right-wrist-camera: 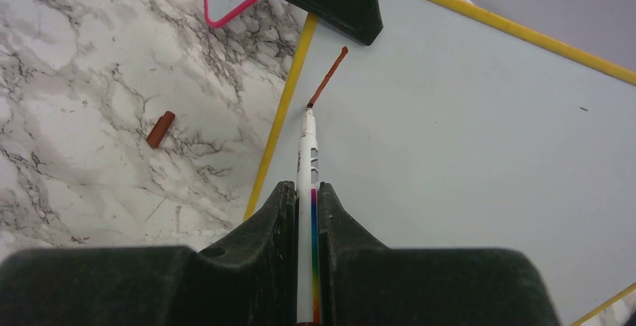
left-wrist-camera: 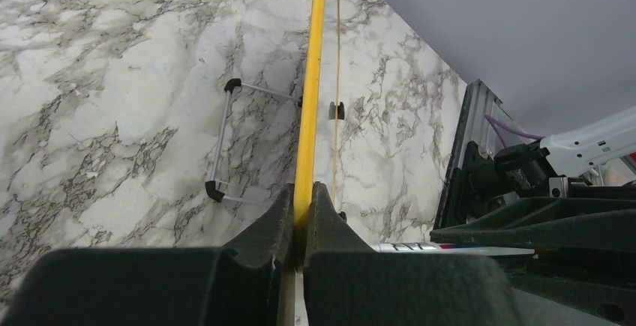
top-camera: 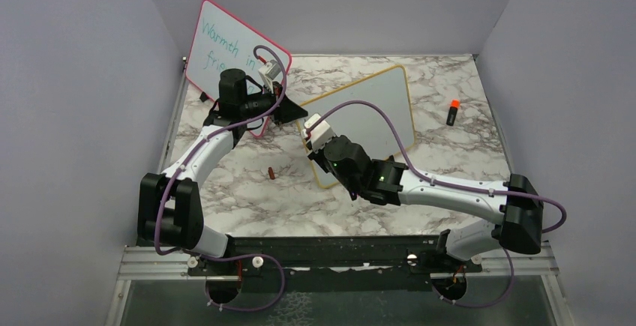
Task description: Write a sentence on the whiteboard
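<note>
On the whiteboard (right-wrist-camera: 465, 131) we have one stroke (right-wrist-camera: 328, 79); right gripper (right-wrist-camera: 304, 189) clamps the marker (right-wrist-camera: 307, 146), left gripper (left-wrist-camera: 302, 191) pinches the frame (left-wrist-camera: 310, 79). Next we need steady letter strokes.

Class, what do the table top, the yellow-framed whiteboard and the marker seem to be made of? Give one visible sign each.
Table top: marble-look, possibly laminate; grey veins on white, matte.
Whiteboard: smooth, even white panel, likely coated; thin yellow rim, probably plastic.
Marker: white barrel, probably plastic; printed rainbow stripe.
</note>
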Controlling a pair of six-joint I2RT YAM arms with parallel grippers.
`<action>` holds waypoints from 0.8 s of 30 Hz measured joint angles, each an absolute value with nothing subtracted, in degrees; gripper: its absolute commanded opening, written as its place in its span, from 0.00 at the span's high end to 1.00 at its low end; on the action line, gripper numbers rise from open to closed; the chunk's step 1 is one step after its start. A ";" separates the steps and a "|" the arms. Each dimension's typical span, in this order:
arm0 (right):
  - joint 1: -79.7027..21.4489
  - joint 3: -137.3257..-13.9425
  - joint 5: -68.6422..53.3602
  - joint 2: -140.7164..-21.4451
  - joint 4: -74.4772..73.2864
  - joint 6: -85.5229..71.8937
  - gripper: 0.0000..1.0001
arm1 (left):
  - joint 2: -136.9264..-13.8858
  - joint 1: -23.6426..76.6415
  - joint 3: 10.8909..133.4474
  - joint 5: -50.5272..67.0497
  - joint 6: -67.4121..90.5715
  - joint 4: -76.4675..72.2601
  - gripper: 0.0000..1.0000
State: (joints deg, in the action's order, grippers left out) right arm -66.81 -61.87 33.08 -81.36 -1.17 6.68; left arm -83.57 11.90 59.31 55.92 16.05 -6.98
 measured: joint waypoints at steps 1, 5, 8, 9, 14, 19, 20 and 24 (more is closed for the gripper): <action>-66.81 -61.87 32.88 -81.32 -1.58 6.44 1.00 | -83.57 11.90 59.31 55.92 16.05 -6.98 1.00; -66.81 -61.87 32.23 -81.14 -2.92 5.74 0.99 | -83.57 11.90 59.31 55.92 16.05 -6.98 1.00; -66.81 -61.87 32.03 -81.03 -3.29 5.37 1.00 | -83.57 11.90 59.31 55.92 16.08 -6.98 1.00; -66.81 -61.87 32.01 -80.99 -3.31 5.34 0.99 | -83.57 11.90 59.31 55.92 16.08 -6.98 1.00; -66.81 -61.78 31.83 -80.14 -3.16 5.37 0.99 | -83.57 12.01 59.31 55.96 16.23 -7.03 1.00; -66.81 -60.69 32.08 -78.08 -0.56 5.43 0.99 | -83.57 12.01 59.31 55.96 16.25 -7.05 1.00; -66.78 -60.29 32.27 -77.56 0.21 5.54 0.99 | -83.57 12.01 59.31 55.96 16.25 -7.05 1.00; -66.78 -59.59 33.01 -76.99 3.31 6.11 0.99 | -83.57 12.01 59.31 55.96 16.25 -7.05 1.00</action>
State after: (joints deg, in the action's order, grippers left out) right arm -66.78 -59.59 33.01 -76.99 3.31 6.11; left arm -83.57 12.01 59.31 55.96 16.25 -7.05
